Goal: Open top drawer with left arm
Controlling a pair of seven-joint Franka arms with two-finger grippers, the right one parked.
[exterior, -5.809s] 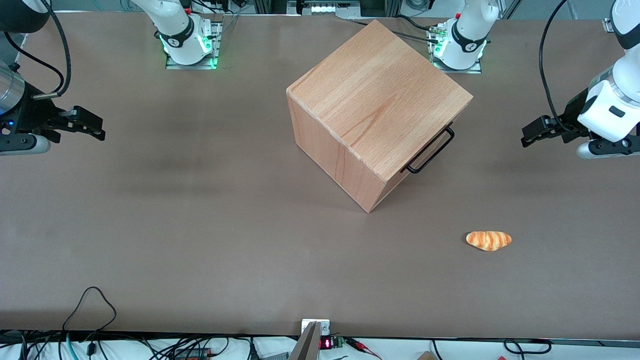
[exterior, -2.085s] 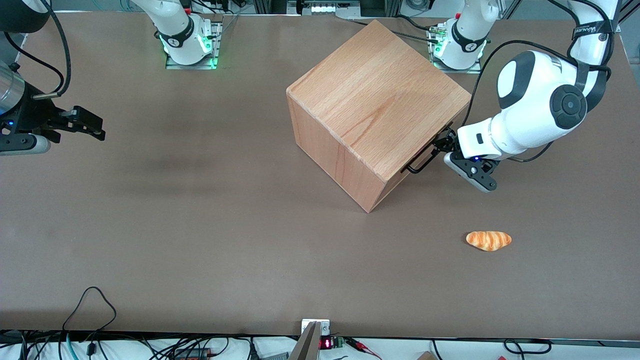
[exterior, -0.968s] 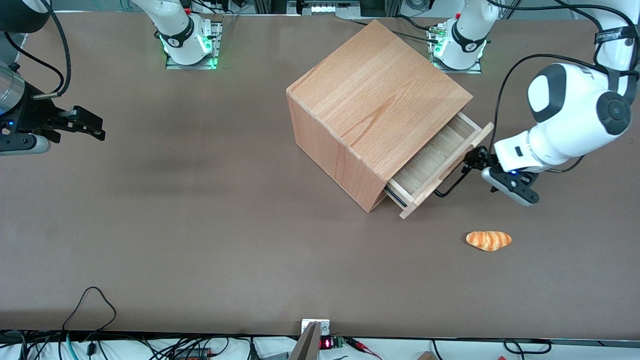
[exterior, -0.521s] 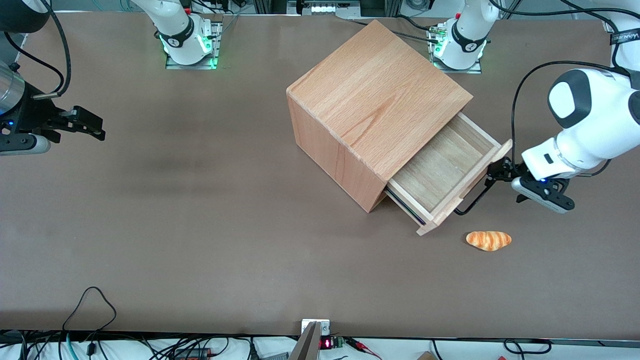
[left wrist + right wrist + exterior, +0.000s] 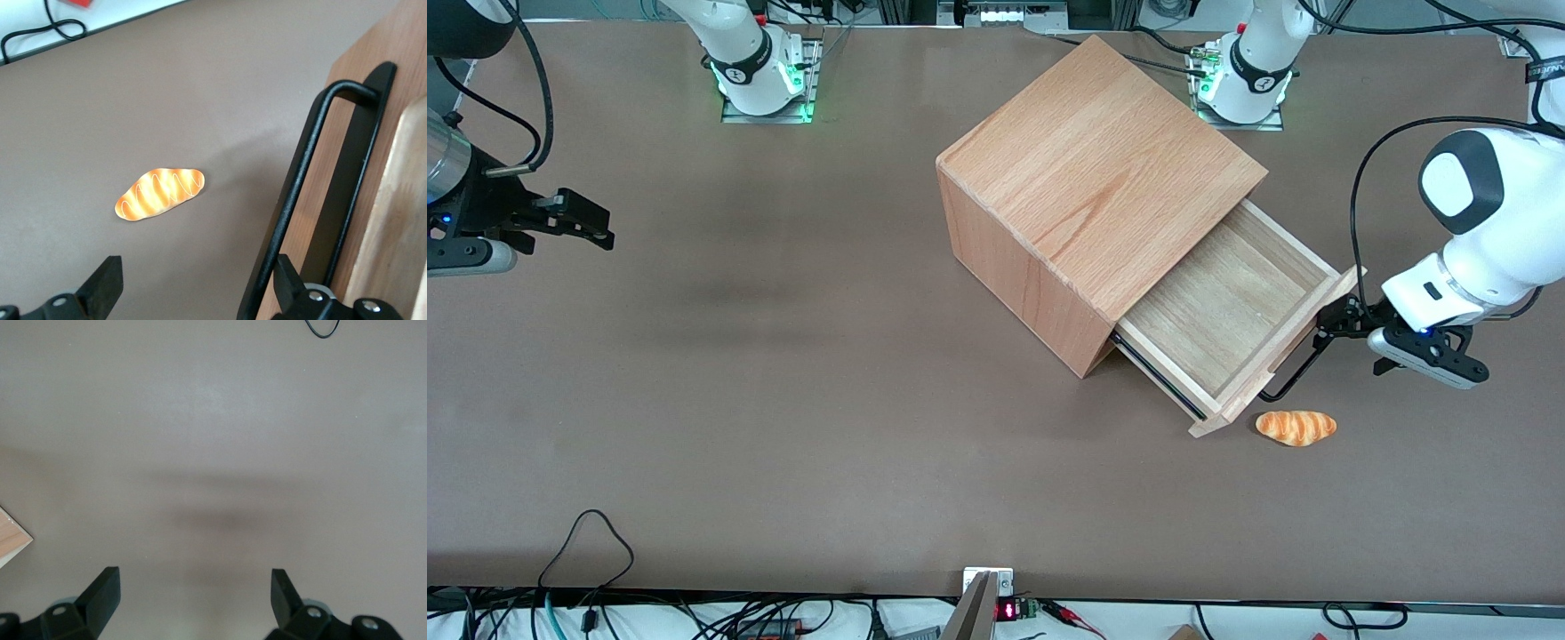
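Pulled farther out: top drawer [image 5: 1232,307] | gripper [image 5: 1336,322] at handle [image 5: 313,180]

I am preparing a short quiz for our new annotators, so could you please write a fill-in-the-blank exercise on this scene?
1. The shallow beech-wood top drawer of the wooden cube cabinet is pulled ____.
2. The inside of that drawer is ____.
3. The left arm's black gripper is at the drawer's thin black wire ____.
4. The orange striped bread roll lies on the brown ____.

Missing words: open; empty; handle; table
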